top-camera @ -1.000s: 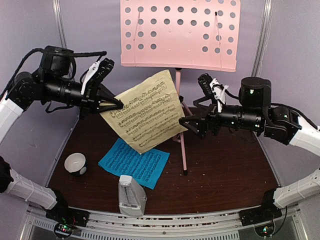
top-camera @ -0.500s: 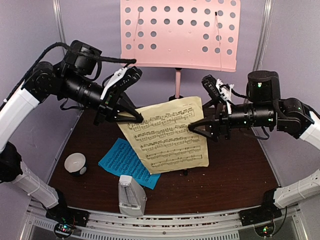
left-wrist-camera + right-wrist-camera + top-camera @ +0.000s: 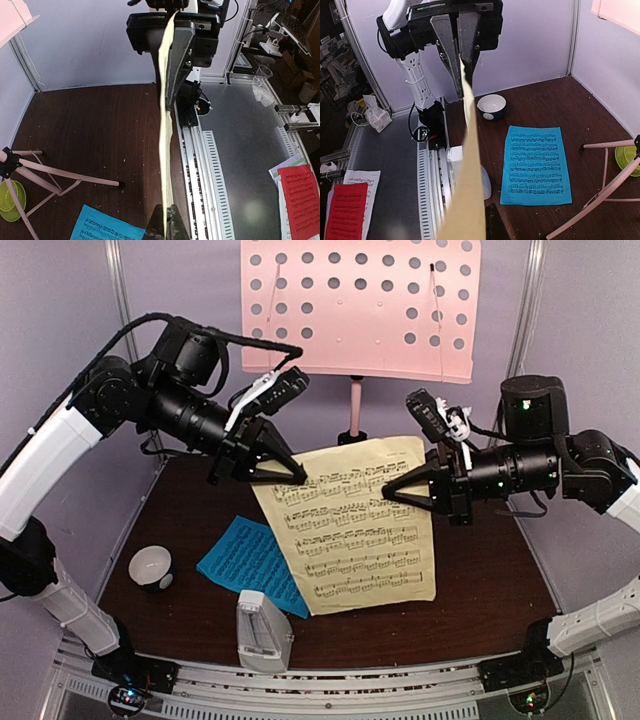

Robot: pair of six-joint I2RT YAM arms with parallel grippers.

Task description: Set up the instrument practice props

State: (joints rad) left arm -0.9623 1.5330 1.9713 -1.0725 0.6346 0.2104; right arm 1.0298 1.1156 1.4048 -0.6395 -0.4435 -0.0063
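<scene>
**A:** Top external view: where's the yellow sheet-music page (image 3: 360, 530)?

**B:** It's off the table. The left gripper (image 3: 288, 472) pinches its top left corner and the right gripper (image 3: 393, 491) is closed on its right edge. Its long axis hangs below both. The pink music stand (image 3: 360, 310) is above and behind the fingertips, about equally near each. Both forearms reach inward, tips facing.

**A:** Left wrist?

**B:** The page is edge-on, running from its clamped fingers to the opposite gripper.

**A:** Right wrist?

**B:** Same. The blue page (image 3: 535, 165) lies flat below.
</scene>
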